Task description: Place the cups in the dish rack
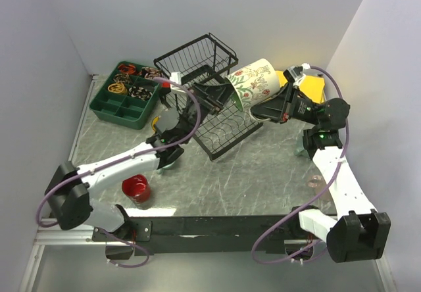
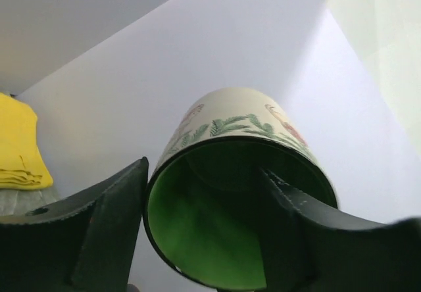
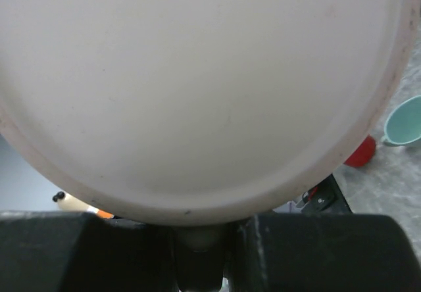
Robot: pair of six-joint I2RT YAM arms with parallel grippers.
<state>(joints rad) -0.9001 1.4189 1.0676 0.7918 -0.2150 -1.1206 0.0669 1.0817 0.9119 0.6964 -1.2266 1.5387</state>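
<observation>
A cream cup [image 1: 253,81] with leaf prints and a green inside [image 2: 197,233] hangs tilted in the air over the black wire dish rack [image 1: 197,58]. My right gripper [image 1: 266,112] is shut on its handle [image 3: 200,239], and the cup's pale base fills the right wrist view. My left gripper [image 1: 220,98] is open at the cup's mouth, with one finger [image 2: 296,233] inside and the other [image 2: 112,226] outside the rim. A red cup [image 1: 136,188] and a small teal cup [image 3: 404,121] stand on the table by the left arm. A yellow cloth [image 1: 316,87] is partly hidden behind the right gripper.
A green compartment tray [image 1: 125,114] with small items sits at the back left. The rack's flat slotted tray [image 1: 227,131] lies below the held cup. A pale pink translucent cup [image 1: 319,183] stands beside the right arm. White walls close in on three sides.
</observation>
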